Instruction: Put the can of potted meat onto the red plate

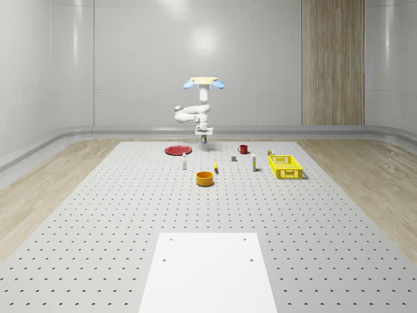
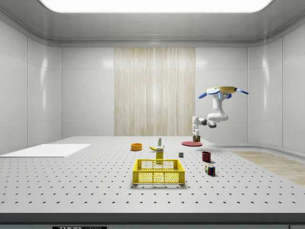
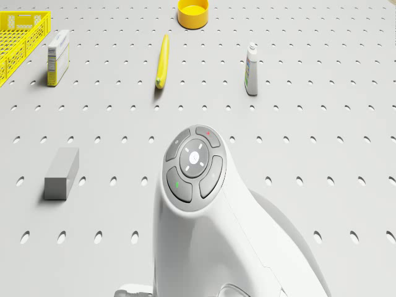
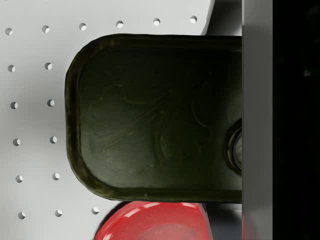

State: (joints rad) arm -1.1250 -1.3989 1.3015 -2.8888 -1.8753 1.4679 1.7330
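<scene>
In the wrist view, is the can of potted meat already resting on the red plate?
No. The can of potted meat sits up close to the wrist camera, and the red plate lies beyond it, past its edge.

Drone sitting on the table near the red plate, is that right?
Not quite. The drone isn't sitting on the table. It hovers in the air well above it, near the red plate, as the side view shows. In the wrist view its fingers hold the can.
</scene>
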